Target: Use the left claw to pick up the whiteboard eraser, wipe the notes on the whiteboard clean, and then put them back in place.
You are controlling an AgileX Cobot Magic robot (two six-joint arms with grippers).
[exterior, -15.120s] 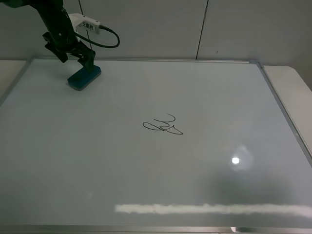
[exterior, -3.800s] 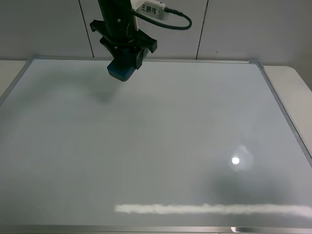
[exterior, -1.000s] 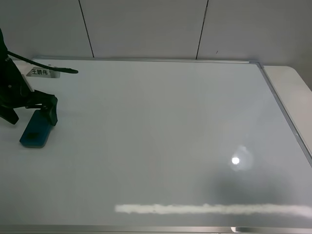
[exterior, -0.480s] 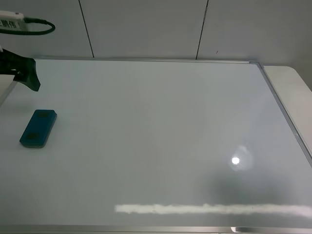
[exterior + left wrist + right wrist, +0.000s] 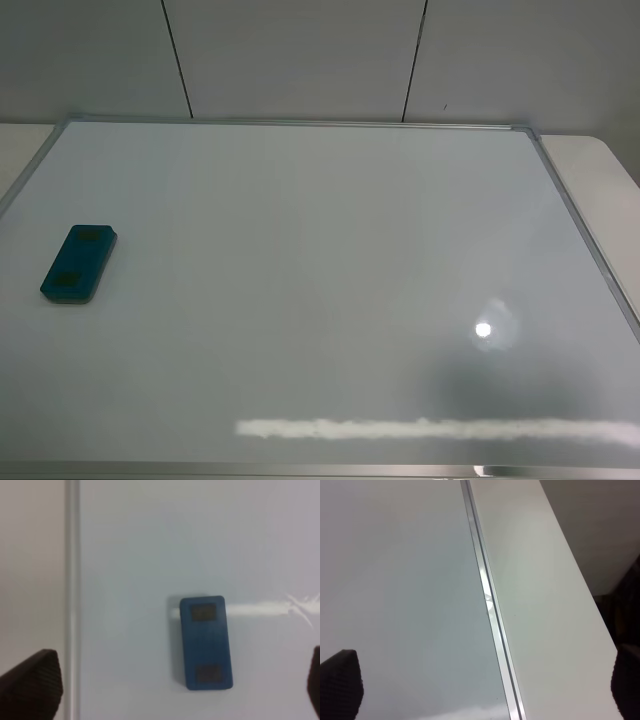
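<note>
Eraser, i.e. the whiteboard eraser [image 5: 78, 263], lies flat on the whiteboard [image 5: 320, 300], at the left side, about halfway between far and near edges, just inside the left frame rail. Teal-green block, rounded corners, two darker recesses facing up, long axis slightly tilted so its far end leans right. Nothing touching it. From the left wrist view the eraser [image 5: 205, 642] sits alone on the board surface, with the silver frame rail [image 5: 73, 600] well off to one side and the pale table beyond it. Left pincer [image 5: 170, 690]: only the two dark fingertips [image 5: 32, 687] show, at opposite corners of the wrist picture, spread wide apart, eraser between them in view but clearly below and not gripped — released, holding nothing. Left arm is out of the high view entirely. Board surface reads clean: no marker strokes visible, only a round light glare near the right side and a long bright reflected strip along the near edge. Board is glossy white with a thin grey metal frame, fills most of the high view; grey wall panels behind the far edge, white table [image 5: 600, 170] showing past the right rail. Right pincer [image 5: 485, 687]: dark fingertips at the two corners of its wrist view, set wide apart, empty, above the board's right rail [image 5: 487, 605] and the table strip next to it.
</note>
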